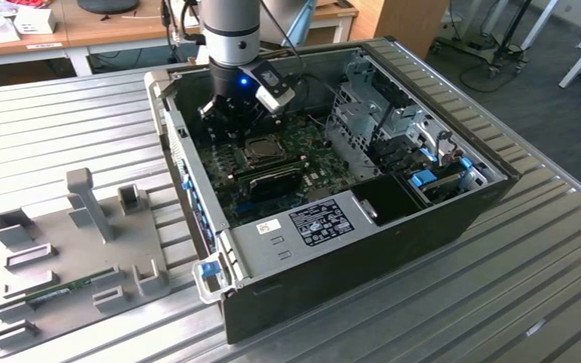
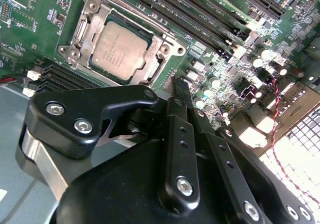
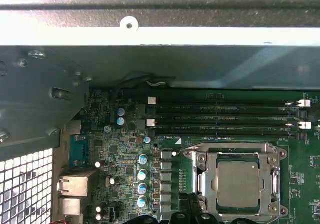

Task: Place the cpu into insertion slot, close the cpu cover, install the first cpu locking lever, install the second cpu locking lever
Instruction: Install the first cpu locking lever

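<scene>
Parked with gripper (image 1: 235, 113), shut and empty, at exterior view's upper centre beside cpu (image 2: 120, 46) under shut cpu cover (image 2: 95, 8), presumably for latching

The cpu (image 3: 238, 184) lies in the insertion slot (image 3: 199, 160), seemingly under the cpu cover (image 3: 235, 153), beside the memory slots (image 3: 220, 116)

A lab is suggested by an opened computer case (image 1: 371, 249) set on a slatted metal bench (image 1: 58, 128), wooden desks (image 1: 109, 32) behind.
</scene>
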### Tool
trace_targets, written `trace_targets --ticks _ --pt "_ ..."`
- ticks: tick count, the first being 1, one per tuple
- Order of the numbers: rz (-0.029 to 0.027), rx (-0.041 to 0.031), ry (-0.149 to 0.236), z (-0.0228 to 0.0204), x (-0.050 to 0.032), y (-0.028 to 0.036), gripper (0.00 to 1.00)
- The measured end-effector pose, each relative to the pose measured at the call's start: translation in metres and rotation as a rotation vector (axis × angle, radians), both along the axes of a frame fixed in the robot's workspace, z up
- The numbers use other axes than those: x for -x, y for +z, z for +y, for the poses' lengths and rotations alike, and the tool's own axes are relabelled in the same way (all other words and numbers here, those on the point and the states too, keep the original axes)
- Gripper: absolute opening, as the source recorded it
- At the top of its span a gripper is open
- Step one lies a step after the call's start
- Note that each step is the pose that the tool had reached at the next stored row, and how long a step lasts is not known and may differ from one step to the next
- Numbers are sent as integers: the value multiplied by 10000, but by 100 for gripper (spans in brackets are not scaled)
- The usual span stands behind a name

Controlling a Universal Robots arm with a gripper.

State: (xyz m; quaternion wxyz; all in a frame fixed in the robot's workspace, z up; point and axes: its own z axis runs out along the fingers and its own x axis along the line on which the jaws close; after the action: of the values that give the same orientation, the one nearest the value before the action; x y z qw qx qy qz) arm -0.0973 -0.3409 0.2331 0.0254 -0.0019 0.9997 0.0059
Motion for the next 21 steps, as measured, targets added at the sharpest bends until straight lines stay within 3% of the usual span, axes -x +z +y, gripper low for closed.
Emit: trace_targets --ticks 7,15,21 --pt "-5 -1 1 0 67 -1 10" --pt "-3 -9 1 -1 75 0 10" --pt "-47 -295 0 0 84 -1 10"
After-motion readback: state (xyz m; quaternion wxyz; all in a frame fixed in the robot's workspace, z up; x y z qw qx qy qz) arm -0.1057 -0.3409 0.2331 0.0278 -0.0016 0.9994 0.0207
